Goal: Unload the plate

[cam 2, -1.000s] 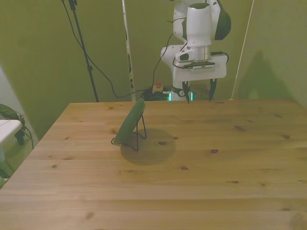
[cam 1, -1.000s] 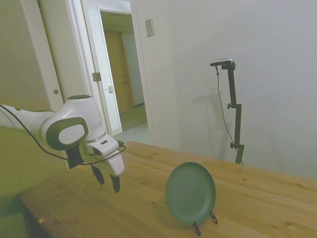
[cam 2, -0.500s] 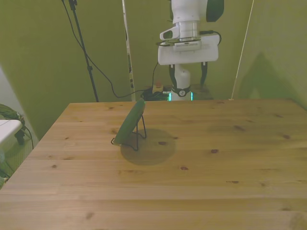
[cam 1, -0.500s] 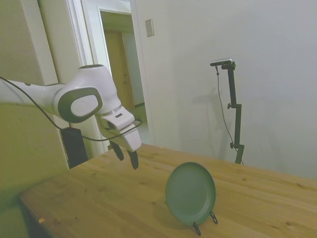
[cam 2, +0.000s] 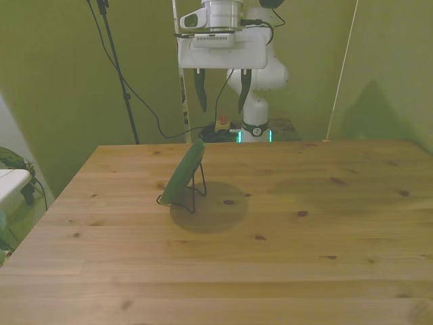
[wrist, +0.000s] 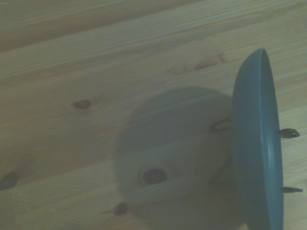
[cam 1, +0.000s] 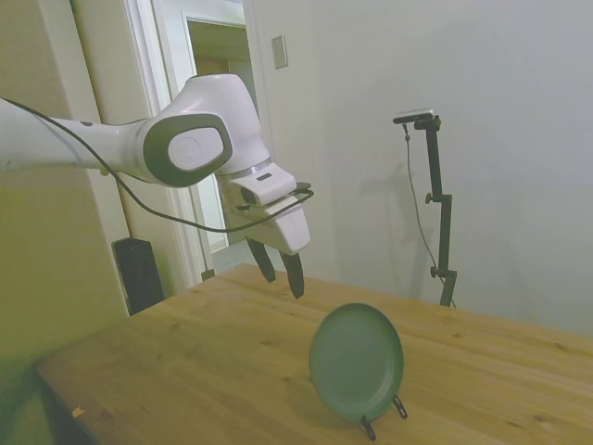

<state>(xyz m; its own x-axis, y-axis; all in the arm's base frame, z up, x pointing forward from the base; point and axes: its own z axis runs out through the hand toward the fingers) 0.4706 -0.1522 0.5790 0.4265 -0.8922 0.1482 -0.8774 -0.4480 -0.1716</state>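
Note:
The dull-green plate (cam 1: 357, 361) stands nearly upright on a thin black wire stand (cam 1: 382, 419) on the wooden table (cam 1: 204, 371). In the front view the plate (cam 2: 183, 175) shows edge-on, leaning in its stand (cam 2: 197, 194). My gripper (cam 1: 279, 269) hangs open in the air above and behind the plate, well clear of it; in the front view the gripper (cam 2: 222, 93) is high above the plate's top edge. From the wrist, the plate (wrist: 256, 143) appears edge-on with its round shadow on the wood.
A doorway (cam 1: 222, 139) and a dark box (cam 1: 139, 273) on the floor lie beyond the table's far side in the side view. Cables and poles (cam 2: 118, 68) stand behind the table in the front view.
The arm has risen and swung from low beside the table to high above the plate, moving toward the front view's left. The fingers stay open. The plate has not moved.

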